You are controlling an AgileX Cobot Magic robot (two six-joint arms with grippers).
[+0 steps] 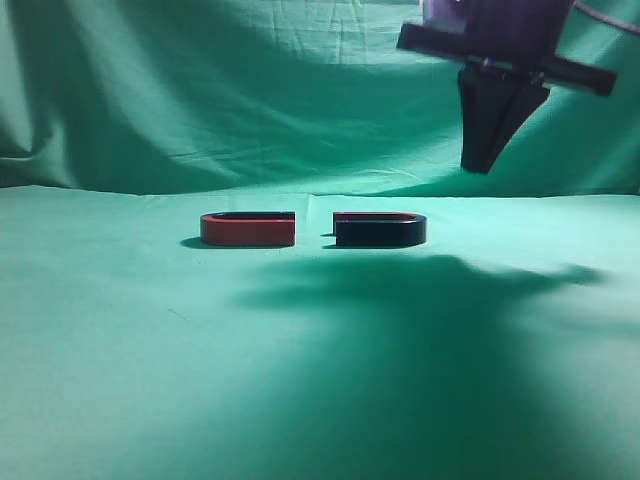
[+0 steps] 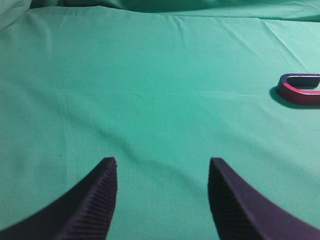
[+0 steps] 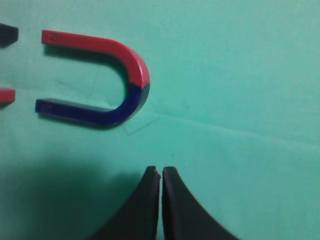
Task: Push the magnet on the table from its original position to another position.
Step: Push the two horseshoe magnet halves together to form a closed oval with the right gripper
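Fingers: right [image 3: 160,172] closed, empty, above desk [image 1: 120,350] near magnet [image 1: 380,231]; left [image 2: 162,165] apart, apparently empty.

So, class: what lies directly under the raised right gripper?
Under the right gripper, jaws together, only bare green table and its shadow show. The magnet lies off to one side, untouched. Nothing there is hidden.
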